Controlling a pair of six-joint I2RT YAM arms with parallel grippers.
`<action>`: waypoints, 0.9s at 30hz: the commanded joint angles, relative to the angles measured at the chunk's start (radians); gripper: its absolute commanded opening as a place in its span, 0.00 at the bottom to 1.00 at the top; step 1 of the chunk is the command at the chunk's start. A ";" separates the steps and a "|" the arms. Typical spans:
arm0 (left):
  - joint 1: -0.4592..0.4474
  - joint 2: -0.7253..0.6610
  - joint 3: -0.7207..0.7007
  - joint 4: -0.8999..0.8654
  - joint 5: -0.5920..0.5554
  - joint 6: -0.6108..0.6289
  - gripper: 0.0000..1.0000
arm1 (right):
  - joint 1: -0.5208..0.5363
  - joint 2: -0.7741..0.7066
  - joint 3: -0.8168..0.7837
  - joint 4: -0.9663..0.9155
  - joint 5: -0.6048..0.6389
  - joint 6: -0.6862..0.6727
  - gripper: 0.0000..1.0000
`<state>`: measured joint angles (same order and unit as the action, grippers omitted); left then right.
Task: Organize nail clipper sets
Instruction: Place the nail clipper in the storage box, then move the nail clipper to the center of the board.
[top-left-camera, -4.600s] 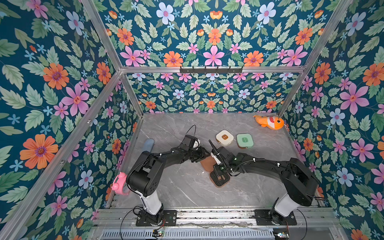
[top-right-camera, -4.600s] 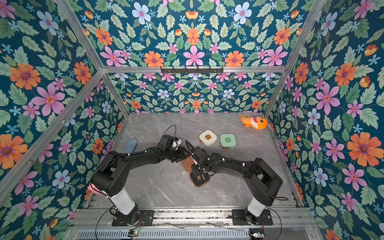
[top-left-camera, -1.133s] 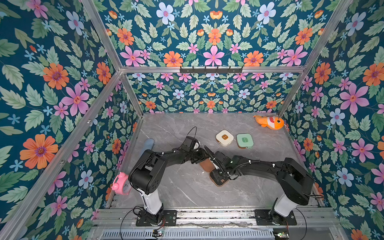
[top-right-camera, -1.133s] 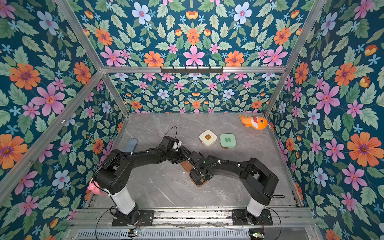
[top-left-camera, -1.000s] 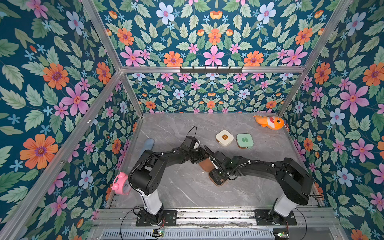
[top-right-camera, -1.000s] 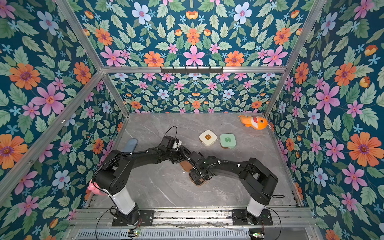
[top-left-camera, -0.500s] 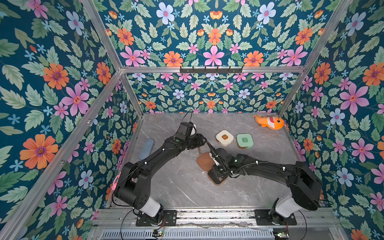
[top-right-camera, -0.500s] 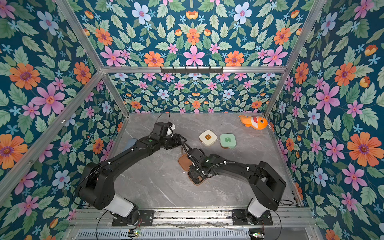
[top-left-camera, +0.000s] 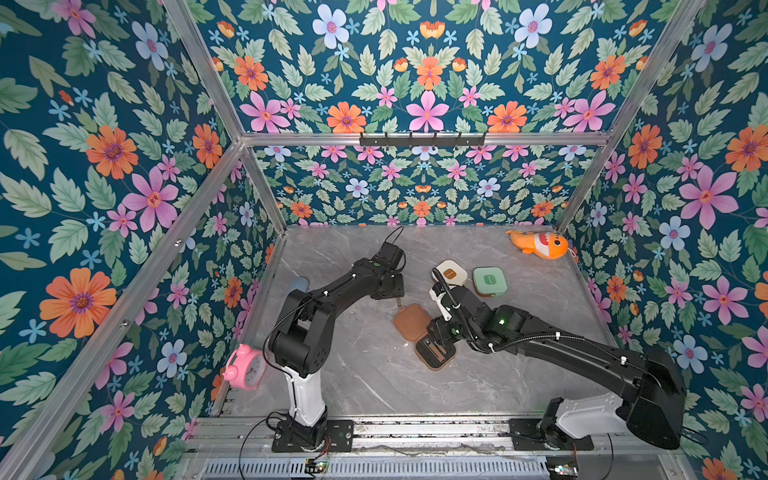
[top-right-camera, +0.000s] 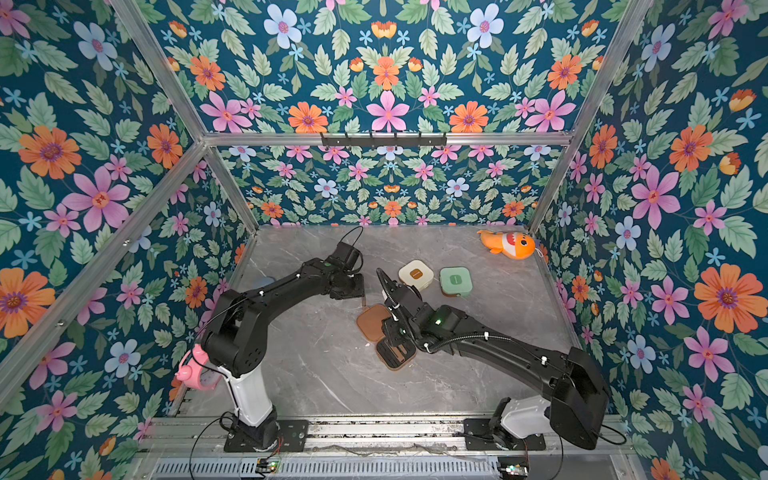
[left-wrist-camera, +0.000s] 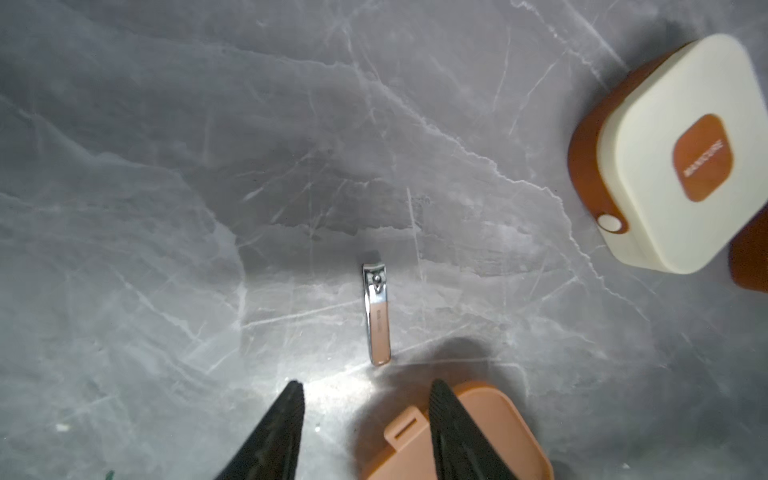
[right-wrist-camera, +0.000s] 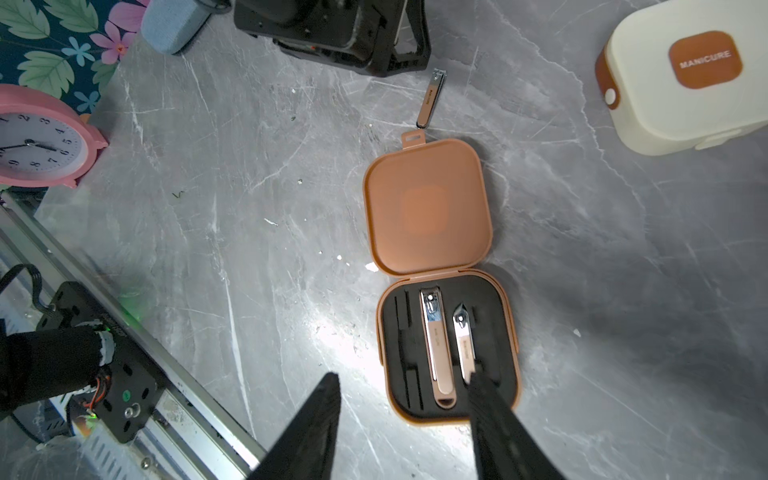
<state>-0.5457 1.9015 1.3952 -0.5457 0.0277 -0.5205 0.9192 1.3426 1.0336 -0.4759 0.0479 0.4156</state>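
Marble tabletop (right-wrist-camera: 249, 208) | right wrist: two clippers (right-wrist-camera: 434, 340) in tray (right-wrist-camera: 399, 345) (top views: unclear)

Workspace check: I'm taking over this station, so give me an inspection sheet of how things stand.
Surface: grey marble table, a few white crumbs.
Job's things: brown case open, two clippers in its black tray; one loose clipper on the table near the lid's tab; cream case and mint case shut.
Clutter: pink clock, orange fish toy, blue case.
Grippers: left gripper open, empty; right gripper open, empty.
Cables: black cable along the right arm, tidy.
Surroundings: floral walls, metal frame.
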 joint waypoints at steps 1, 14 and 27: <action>-0.012 0.057 0.054 -0.048 -0.050 0.030 0.51 | 0.000 -0.035 -0.024 -0.017 0.013 0.026 0.52; -0.026 0.259 0.217 -0.097 -0.068 0.042 0.41 | 0.000 -0.108 -0.089 -0.003 0.013 0.045 0.52; -0.031 0.288 0.213 -0.105 -0.047 0.039 0.19 | -0.001 -0.128 -0.107 0.000 0.040 0.040 0.52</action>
<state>-0.5739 2.1788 1.6249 -0.6079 -0.0700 -0.4877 0.9176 1.2228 0.9325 -0.4747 0.0631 0.4454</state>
